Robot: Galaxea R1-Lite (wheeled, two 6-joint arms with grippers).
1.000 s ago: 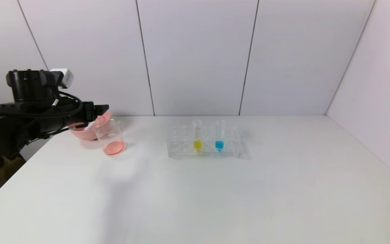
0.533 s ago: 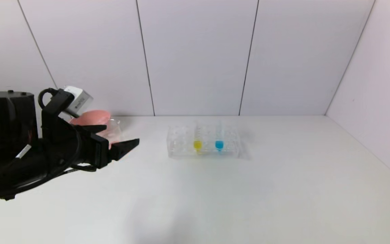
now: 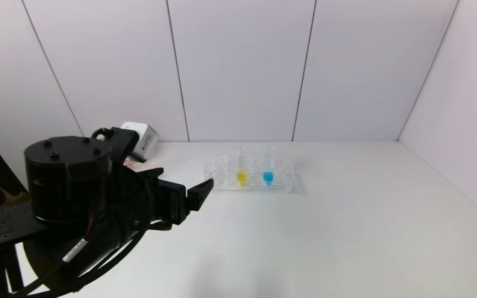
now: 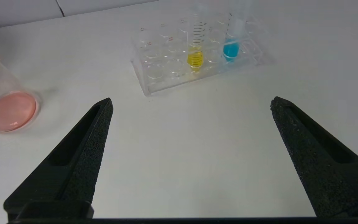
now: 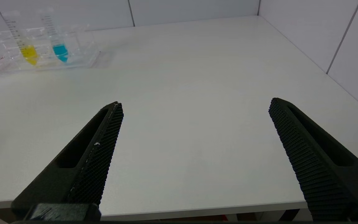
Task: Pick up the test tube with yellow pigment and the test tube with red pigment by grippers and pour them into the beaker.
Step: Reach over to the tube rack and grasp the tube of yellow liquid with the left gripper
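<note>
Left of the rack, the left gripper hangs wide open and empty, facing the yellow tube standing beside the blue tube. A crooked approach could bump either. Beaker holds pink liquid.

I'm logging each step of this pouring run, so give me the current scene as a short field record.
left pincer: open, empty, above the table, pointed toward the rack
right pincer: open, empty, near the table's front edge
yellow tube: upright in the clear rack
blue tube: upright in the rack beside it
beaker: holds pinkish-red liquid
red tube: not visible
</note>
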